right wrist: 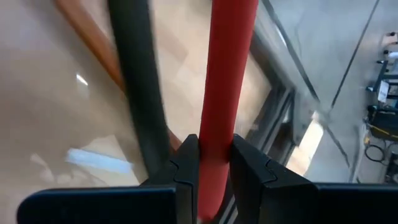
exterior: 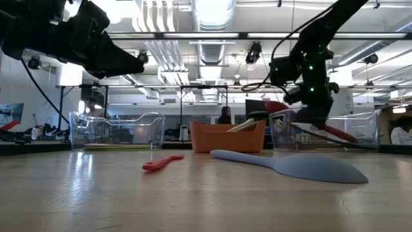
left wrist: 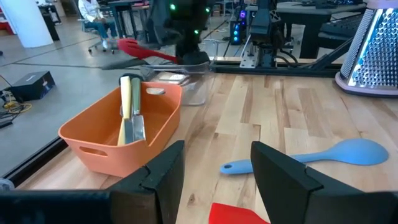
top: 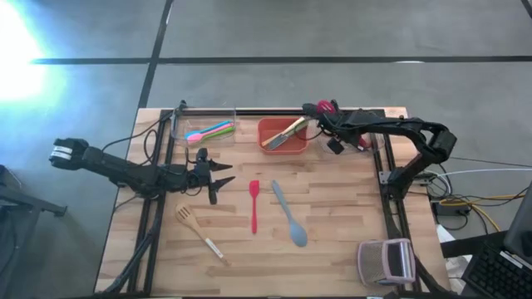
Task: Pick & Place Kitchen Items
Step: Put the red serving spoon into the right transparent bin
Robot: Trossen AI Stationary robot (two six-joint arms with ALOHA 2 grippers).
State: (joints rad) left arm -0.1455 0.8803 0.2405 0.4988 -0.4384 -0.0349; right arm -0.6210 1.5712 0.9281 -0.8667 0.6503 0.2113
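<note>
While the left gripper point(top: 218, 180) hovers unclenched, the right gripper point(right wrist: 214, 168) grasps a red utensil point(right wrist: 225, 93).

Low in the high view lie a wooden spatula point(top: 198, 233), blue spoon point(top: 289, 214) and red spatula point(top: 254, 204); farther up, the orange bin point(top: 283, 135) holds utensils, and the held red one sits upper right over a clear bin point(exterior: 351, 132).

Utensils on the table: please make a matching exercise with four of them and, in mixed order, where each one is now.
Things:
1. red spatula
2. blue spoon
3. wooden spatula
4. red utensil

Places:
A. clamped in the right tool
B. on the table, nearest the front edge
C. lying between the other two loose utensils
D. on the table, right of the red spatula

Pairs: 1-C, 2-D, 3-B, 4-A
</note>
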